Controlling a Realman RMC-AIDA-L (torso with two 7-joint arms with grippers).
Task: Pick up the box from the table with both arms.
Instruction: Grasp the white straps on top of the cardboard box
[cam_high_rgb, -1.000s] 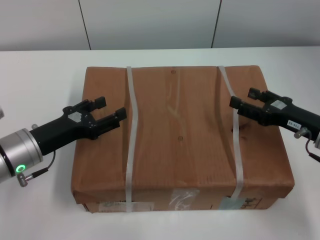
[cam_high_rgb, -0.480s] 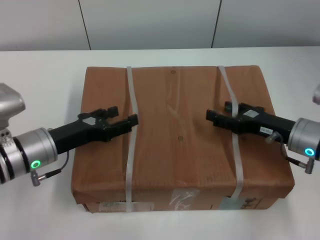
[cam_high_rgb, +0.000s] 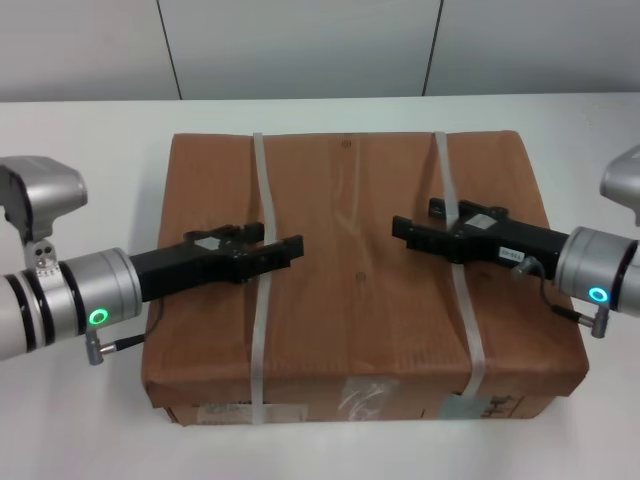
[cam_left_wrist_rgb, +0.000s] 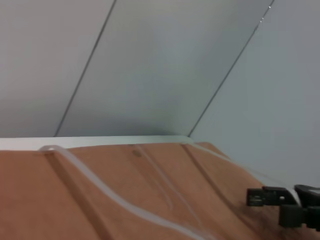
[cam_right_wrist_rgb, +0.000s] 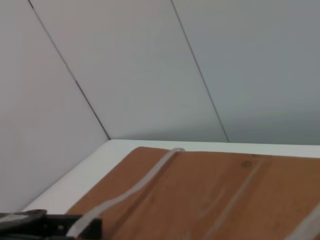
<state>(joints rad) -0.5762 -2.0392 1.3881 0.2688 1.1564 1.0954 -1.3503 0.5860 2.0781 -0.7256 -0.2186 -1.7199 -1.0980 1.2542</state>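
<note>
Both grippers reach in over the box (cam_high_rgb: 360, 280): left gripper (cam_high_rgb: 268, 247) fingers spread, right gripper (cam_high_rgb: 422, 228) seemingly too — straps (cam_high_rgb: 262, 280) may slip, tilting it.

Pale grey panelled wall (cam_high_rgb: 300, 45) with dark vertical seams (cam_high_rgb: 171, 48).

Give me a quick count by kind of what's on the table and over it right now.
Box: 1
Straps: 2
Grippers, left gripper and right gripper, both over the box top: 2
Table: 1
Total: 6
</note>
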